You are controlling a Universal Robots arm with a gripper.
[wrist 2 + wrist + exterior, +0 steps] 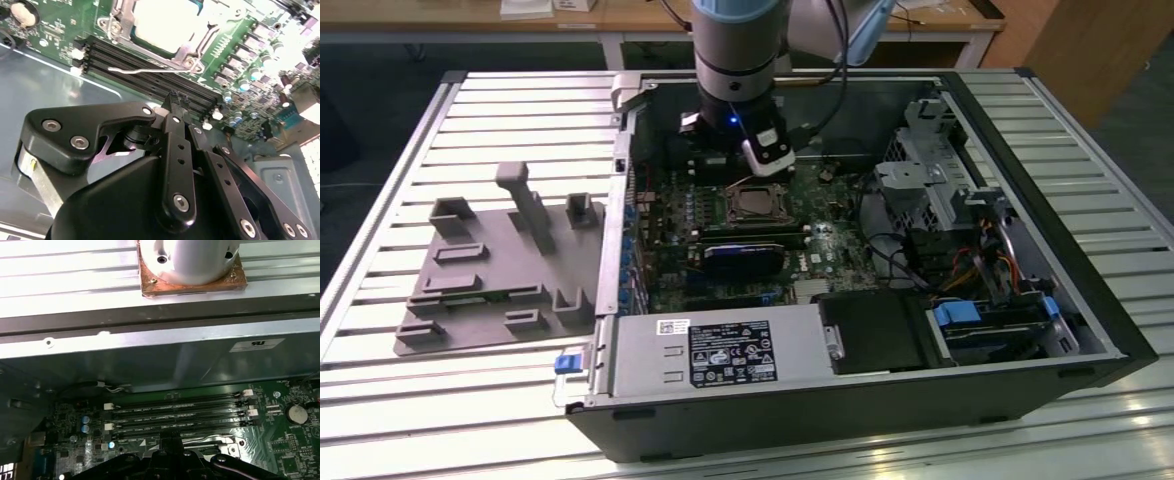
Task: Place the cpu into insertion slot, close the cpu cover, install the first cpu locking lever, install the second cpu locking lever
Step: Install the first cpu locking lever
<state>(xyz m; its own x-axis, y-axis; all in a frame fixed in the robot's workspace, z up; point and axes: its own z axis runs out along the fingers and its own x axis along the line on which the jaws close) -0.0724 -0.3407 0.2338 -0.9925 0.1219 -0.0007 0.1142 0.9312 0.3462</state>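
The cpu shows its pale face inside the insertion slot on the green board. The silver cpu cover lies flat around it. A thin wire locking lever sticks out from the slot's corner over the memory slots, free of the fingers. My gripper hangs just beside that lever over the black memory slots, shut with nothing between its fingertips. In the exterior view the gripper is a little behind the slot, inside the open computer case. In the first wrist view the gripper points at the board near the slot's silver edge.
Black memory slots lie between the slot and the case wall. A blue-topped card, a power supply and drive cages crowd the case. A grey fixture sits on the slatted table at the exterior view's left.
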